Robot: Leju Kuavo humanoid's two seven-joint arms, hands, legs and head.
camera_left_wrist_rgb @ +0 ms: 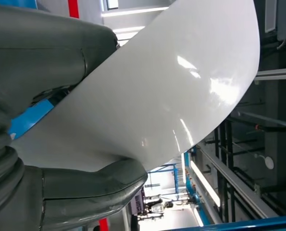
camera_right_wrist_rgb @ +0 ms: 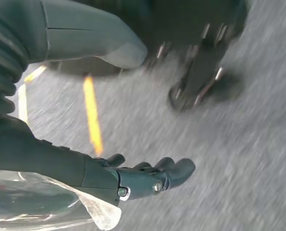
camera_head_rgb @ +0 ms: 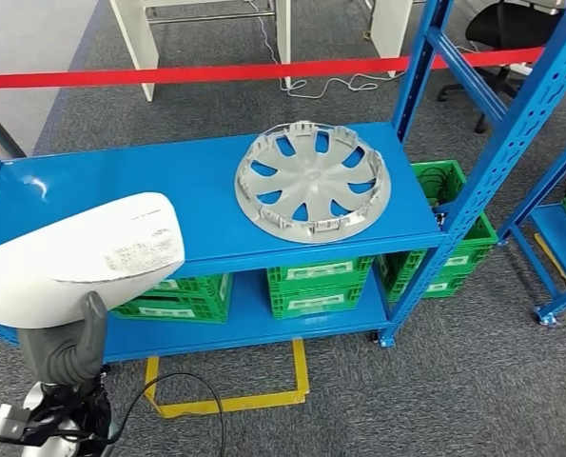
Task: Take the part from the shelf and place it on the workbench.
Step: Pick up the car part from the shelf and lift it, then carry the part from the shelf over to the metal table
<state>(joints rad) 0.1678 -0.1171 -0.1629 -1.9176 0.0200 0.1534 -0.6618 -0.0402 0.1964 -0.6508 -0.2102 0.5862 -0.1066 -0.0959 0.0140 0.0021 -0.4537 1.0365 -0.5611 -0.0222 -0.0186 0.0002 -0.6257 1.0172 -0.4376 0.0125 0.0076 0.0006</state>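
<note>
Your left robot hand (camera_head_rgb: 64, 347) pinches the white curved panel (camera_head_rgb: 79, 252) at seven o'clock in the head view, in front of the blue shelf (camera_head_rgb: 193, 181) — keep that clamp firm and the panel level while you turn for the worktop — right robot hand (camera_right_wrist_rgb: 134, 175) hangs spread, empty.

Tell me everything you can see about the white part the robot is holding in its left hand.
The white part is a smooth, glossy, curved shell, plastic by its look, with a rounded end and a scuffed grey patch on its upper face. The left robot hand grips it from beneath, thumb and fingers on opposite faces. It is held roughly level, off the blue shelf, in front of its left end.
</note>
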